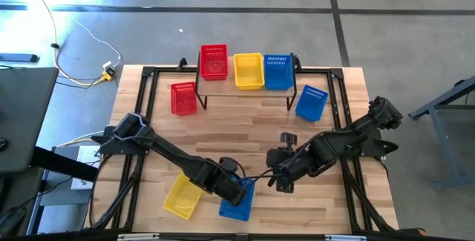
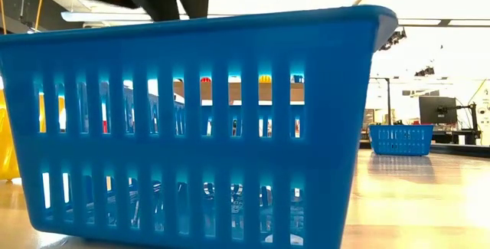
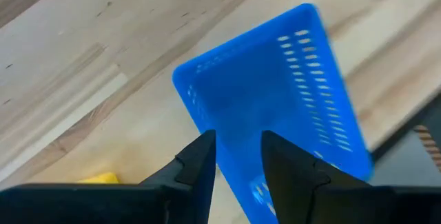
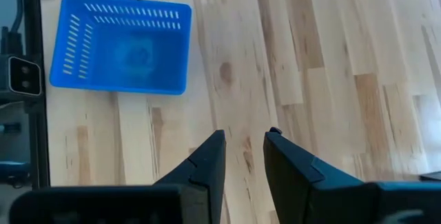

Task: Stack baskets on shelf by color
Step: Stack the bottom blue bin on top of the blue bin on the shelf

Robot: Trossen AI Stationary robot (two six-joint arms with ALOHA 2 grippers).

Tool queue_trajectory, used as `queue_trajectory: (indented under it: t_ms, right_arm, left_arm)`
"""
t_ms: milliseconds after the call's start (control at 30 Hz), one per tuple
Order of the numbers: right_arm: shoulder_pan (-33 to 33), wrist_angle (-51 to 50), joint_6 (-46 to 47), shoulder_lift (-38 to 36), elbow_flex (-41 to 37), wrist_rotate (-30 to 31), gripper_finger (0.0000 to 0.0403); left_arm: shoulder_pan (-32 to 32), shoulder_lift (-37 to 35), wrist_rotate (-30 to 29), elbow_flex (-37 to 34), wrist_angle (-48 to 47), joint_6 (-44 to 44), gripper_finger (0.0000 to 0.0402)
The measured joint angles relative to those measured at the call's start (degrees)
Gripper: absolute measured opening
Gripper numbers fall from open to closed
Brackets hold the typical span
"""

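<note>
A blue basket (image 1: 237, 202) lies on the table near its front edge, with a yellow basket (image 1: 182, 195) on its left. My left gripper (image 1: 235, 189) is open over the blue basket's left wall (image 3: 207, 124), one finger outside it and one inside. My right gripper (image 1: 282, 183) is open and empty over bare wood (image 4: 241, 136), to the right of that basket (image 4: 120, 45). The shelf (image 1: 241, 93) at the far side carries a red basket (image 1: 214, 61), a yellow basket (image 1: 249, 71) and a blue basket (image 1: 278, 71). My left gripper's fingers (image 3: 200, 162) come from above on either side of the blue basket's left wall; I cannot tell whether they touch it. The basket rests on the table.
A red basket (image 1: 183, 98) lies on the table left of the shelf and another blue basket (image 1: 312, 101) right of it, which also shows in the low view (image 2: 400, 139). Bare wood lies in the table's middle, between the shelf and the grippers.
</note>
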Motion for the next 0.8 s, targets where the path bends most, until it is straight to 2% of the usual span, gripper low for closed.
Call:
queue_trajectory:
  t_ms: [167, 567, 800]
  right_arm:
    - [0.1, 0.4, -0.4, 0.0, 0.0, 0.0, 0.0087]
    - [0.2, 0.4, -1.5, 0.0, 0.0, -0.1, 0.0087]
    - [0.2, 0.4, -1.5, 0.0, 0.0, -0.3, 0.0087]
  left_arm:
    - [0.7, 3.5, 1.1, 0.0, -0.2, -0.2, 0.0106]
    - [1.4, 6.4, 0.3, 0.0, -1.1, -3.7, 0.0106]
    - [1.2, 8.5, 2.6, 0.0, -1.4, -4.2, 0.0106]
